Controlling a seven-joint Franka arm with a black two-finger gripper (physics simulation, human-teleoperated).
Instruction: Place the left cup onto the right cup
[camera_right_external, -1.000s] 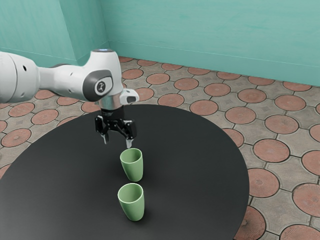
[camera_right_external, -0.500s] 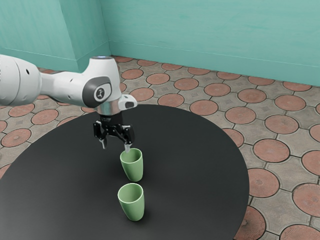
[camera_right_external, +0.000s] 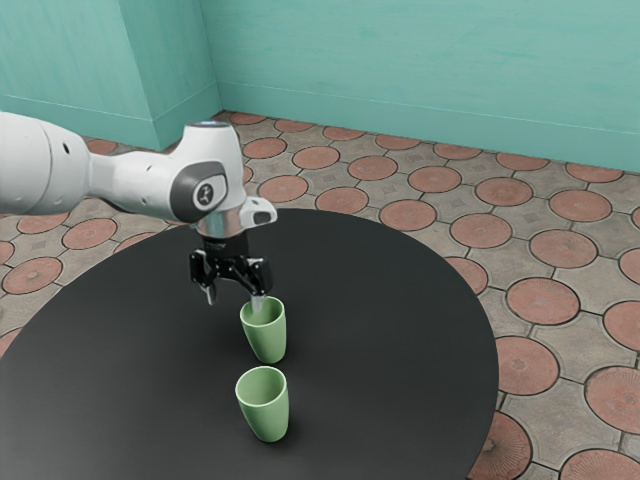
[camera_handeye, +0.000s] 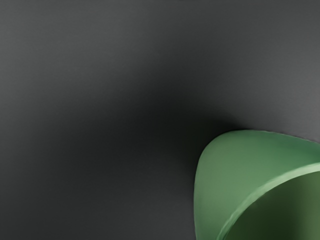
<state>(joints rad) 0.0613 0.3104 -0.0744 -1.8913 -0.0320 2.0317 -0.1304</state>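
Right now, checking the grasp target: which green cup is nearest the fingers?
The upper cup in the exterior view; the open fingers hang at its rim. The lower cup stands apart.

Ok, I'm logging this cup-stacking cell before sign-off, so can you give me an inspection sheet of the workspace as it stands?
Surface: round black table, dark and matte.
Job's things: two green cups, upright and apart; far cup right below the gripper, near cup closer to the camera.
Clutter: nothing seen.
Grippers: gripper open, one finger at the far cup's rim, the other off to the side, outside the cup.
Cables: nothing seen.
Surroundings: teal walls; floor of round reddish tiles.
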